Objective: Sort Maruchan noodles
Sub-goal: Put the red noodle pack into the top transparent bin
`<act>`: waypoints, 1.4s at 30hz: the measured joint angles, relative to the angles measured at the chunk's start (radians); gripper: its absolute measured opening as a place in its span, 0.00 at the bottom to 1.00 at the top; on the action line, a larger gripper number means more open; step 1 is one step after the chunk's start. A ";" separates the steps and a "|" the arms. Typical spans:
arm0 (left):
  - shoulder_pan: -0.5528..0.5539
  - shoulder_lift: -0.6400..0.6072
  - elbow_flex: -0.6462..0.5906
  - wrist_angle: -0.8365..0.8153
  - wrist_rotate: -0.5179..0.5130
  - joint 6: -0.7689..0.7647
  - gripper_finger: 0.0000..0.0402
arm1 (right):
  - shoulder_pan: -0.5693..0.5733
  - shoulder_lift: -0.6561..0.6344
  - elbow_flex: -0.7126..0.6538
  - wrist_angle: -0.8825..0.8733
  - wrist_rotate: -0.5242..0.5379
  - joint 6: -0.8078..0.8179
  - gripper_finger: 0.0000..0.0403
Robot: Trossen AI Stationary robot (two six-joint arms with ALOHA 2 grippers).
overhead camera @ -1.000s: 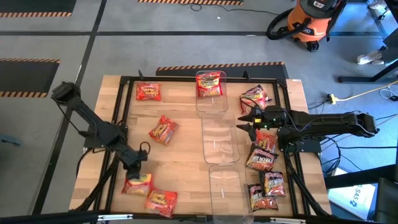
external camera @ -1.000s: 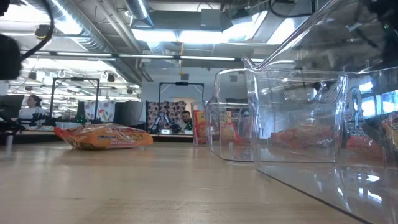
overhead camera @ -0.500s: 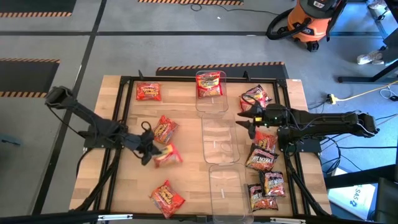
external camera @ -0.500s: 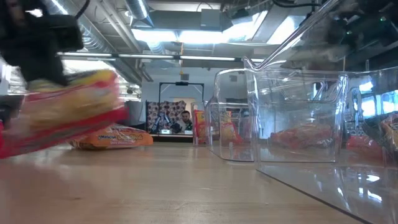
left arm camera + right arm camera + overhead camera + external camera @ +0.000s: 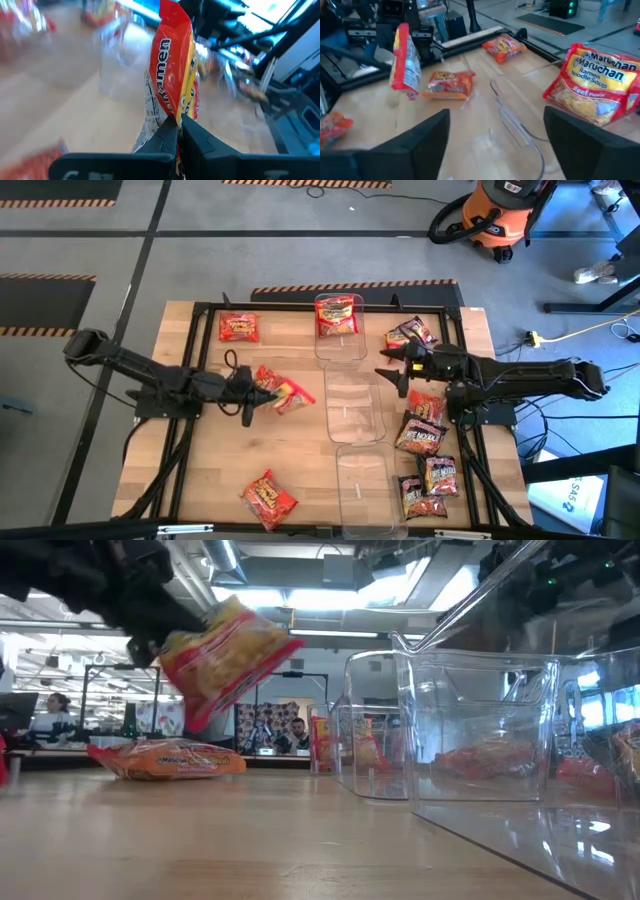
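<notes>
- Ramen packets are lying scattered over the wooden tabletop (image 5: 300,470), and we are sorting them around three clear bins (image 5: 355,408) lined up from the far edge to the near edge, right of the middle.
- We are holding our left gripper (image 5: 252,392) above the middle of the tabletop, left of the bins, with its fingers (image 5: 167,134) pinched tight on a red-yellow packet (image 5: 290,394); in the low view that packet (image 5: 225,658) is hanging tilted, clear of the wood.
- We are keeping our right gripper (image 5: 395,370) just beside the right wall of the bins, between the first and second bin, with its fingers (image 5: 425,135) spread wide and gripping nothing.
- An orange-red packet (image 5: 263,383) is lying under the left gripper on the left half of the tabletop.
- Another orange-red packet (image 5: 239,328) is resting near the far edge, towards the far left corner.
- One more orange-red packet (image 5: 268,496) is sitting by the near edge.
- A red-yellow packet (image 5: 337,315) is lying inside the bin nearest the far edge.
- A dark packet (image 5: 411,333) is lying near the far right corner, just beyond our right gripper; the right wrist view is showing the red-yellow packet in the far bin marked as beef flavour (image 5: 595,85).
- Three more dark packets (image 5: 425,442) and an orange-red one are clustering along the right edge, running down to the near right corner.
</notes>
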 joint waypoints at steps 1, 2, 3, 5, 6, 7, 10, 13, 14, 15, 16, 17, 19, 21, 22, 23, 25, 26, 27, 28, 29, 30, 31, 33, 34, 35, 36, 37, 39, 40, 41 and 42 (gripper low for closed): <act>0.013 0.000 0.000 0.032 -0.001 0.030 0.00 | 0.000 0.010 0.000 0.022 -0.013 0.002 0.77; 0.024 0.000 0.000 0.063 -0.004 0.061 0.00 | 0.000 0.026 0.000 0.053 -0.031 0.002 0.79; 0.037 0.000 0.000 0.094 -0.005 0.093 0.00 | 0.000 0.044 0.000 0.084 -0.050 0.003 0.81; 0.062 0.000 0.000 0.153 -0.007 0.155 0.00 | 0.000 0.087 0.000 0.141 -0.085 0.004 0.82; 0.076 0.000 0.005 0.170 -0.007 0.181 0.00 | 0.000 0.110 0.000 0.170 -0.099 0.004 0.83; 0.091 0.000 0.016 0.173 -0.006 0.204 0.00 | 0.000 0.135 0.000 0.200 -0.105 0.004 0.83; 0.133 0.019 0.066 0.172 -0.005 0.266 0.00 | 0.000 0.208 0.000 0.281 -0.121 -0.002 0.83; 0.171 0.063 0.140 0.150 0.027 0.321 0.00 | 0.000 0.277 0.008 0.326 -0.134 -0.003 0.83; 0.183 0.084 0.166 0.138 0.042 0.334 0.00 | 0.000 0.297 0.016 0.329 -0.143 -0.004 0.83; 0.195 0.107 0.191 0.123 0.054 0.345 0.00 | 0.000 0.317 0.026 0.329 -0.151 -0.007 0.83; 0.205 0.135 0.216 0.117 0.065 0.357 0.00 | 0.000 0.338 0.037 0.331 -0.156 -0.011 0.83; 0.214 0.164 0.241 0.111 0.076 0.365 0.00 | 0.000 0.358 0.046 0.331 -0.157 -0.017 0.83; 0.229 0.222 0.293 0.089 0.091 0.381 0.00 | 0.000 0.394 0.066 0.329 -0.171 -0.028 0.83; 0.240 0.279 0.345 0.059 0.107 0.388 0.00 | 0.000 0.427 0.092 0.329 -0.197 -0.030 0.83; 0.244 0.309 0.373 0.039 0.109 0.389 0.00 | 0.000 0.439 0.105 0.329 -0.210 -0.034 0.83; 0.247 0.337 0.399 0.020 0.109 0.390 0.00 | 0.000 0.451 0.118 0.330 -0.218 -0.039 0.83; 0.248 0.389 0.447 -0.001 0.108 0.398 0.00 | 0.001 0.469 0.139 0.330 -0.228 -0.055 0.83; 0.248 0.414 0.467 -0.003 0.109 0.406 0.00 | 0.001 0.475 0.148 0.329 -0.232 -0.056 0.83; 0.248 0.438 0.487 -0.003 0.109 0.410 0.00 | 0.001 0.480 0.157 0.330 -0.235 -0.056 0.83; 0.248 0.460 0.504 -0.003 0.109 0.411 0.00 | 0.001 0.484 0.165 0.330 -0.236 -0.056 0.83; 0.248 0.479 0.519 -0.005 0.109 0.411 0.00 | 0.001 0.489 0.173 0.330 -0.238 -0.056 0.83; 0.248 0.498 0.534 -0.008 0.109 0.411 0.00 | 0.001 0.493 0.180 0.329 -0.246 -0.058 0.83; 0.248 0.514 0.548 -0.007 0.108 0.411 0.00 | 0.001 0.496 0.184 0.329 -0.256 -0.058 0.83; 0.251 0.537 0.567 -0.007 0.109 0.411 0.00 | 0.001 0.502 0.192 0.329 -0.260 -0.058 0.83; 0.253 0.549 0.576 -0.005 0.113 0.411 0.00 | 0.001 0.504 0.194 0.328 -0.254 -0.058 0.83; 0.253 0.558 0.581 -0.002 0.120 0.411 0.00 | 0.001 0.504 0.194 0.328 -0.250 -0.058 0.83; 0.253 0.565 0.585 -0.004 0.128 0.411 0.00 | 0.001 0.504 0.194 0.329 -0.244 -0.058 0.83; 0.253 0.571 0.589 -0.004 0.132 0.411 0.00 | 0.000 0.504 0.194 0.328 -0.241 -0.058 0.81; 0.254 0.578 0.593 -0.003 0.132 0.411 0.00 | 0.000 0.504 0.194 0.332 -0.242 -0.055 0.77; 0.256 0.580 0.593 -0.001 0.132 0.411 0.00 | 0.000 0.504 0.194 0.338 -0.246 -0.055 0.74; 0.259 0.582 0.593 -0.004 0.133 0.410 0.00 | 0.000 0.504 0.194 0.345 -0.255 -0.054 0.70; 0.261 0.582 0.593 -0.007 0.135 0.410 0.00 | 0.000 0.504 0.194 0.351 -0.261 -0.054 0.66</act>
